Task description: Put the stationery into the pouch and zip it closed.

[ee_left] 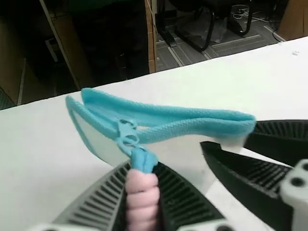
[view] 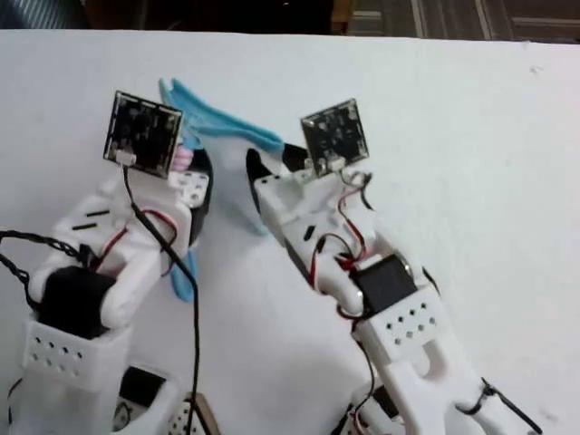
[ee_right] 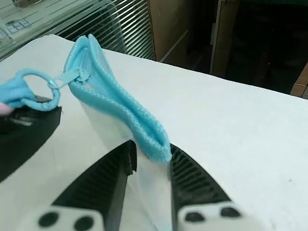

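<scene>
white table (view: pixel 489 154) | slatted blinds (ee_right: pixel 110 24) beyond its edge | black chair base (ee_left: pixel 202 29) behind it

Bright, even light; faint soft shadows.

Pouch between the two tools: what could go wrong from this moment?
The left tool grips only the pink pull tab; a strong tug could slip it free or strain the thin ring at the zip. The right tool is still open around just one end of the pouch, so the fabric might slide out and the pouch fall.
</scene>
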